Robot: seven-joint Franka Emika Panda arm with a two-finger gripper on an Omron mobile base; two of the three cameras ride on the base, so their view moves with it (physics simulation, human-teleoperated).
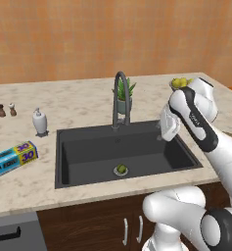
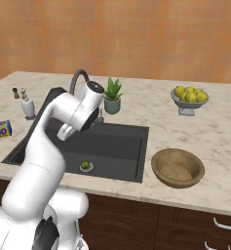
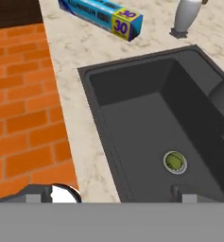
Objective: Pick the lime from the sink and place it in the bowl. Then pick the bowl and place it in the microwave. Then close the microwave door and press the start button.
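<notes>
The lime (image 1: 121,169) lies on the round drain at the front of the dark grey sink (image 1: 88,147). It also shows in the right base view as lime (image 2: 85,165) and in the hand view as lime (image 3: 175,161). My gripper (image 1: 164,133) hangs above the sink's right end, well above the lime and to its right. In the hand view the gripper (image 3: 108,197) is open, its tips far apart with nothing between them. The empty wooden bowl (image 2: 158,158) stands on the counter right of the sink (image 2: 117,141). The microwave and its door are out of view.
A dark arched faucet (image 1: 120,98) and a potted plant (image 1: 123,93) stand behind the basin. A grey dish of yellow fruits (image 2: 188,100) sits at the back right. A soap dispenser (image 1: 39,121), a foil box (image 1: 12,159) and two shakers (image 1: 6,110) occupy the left counter.
</notes>
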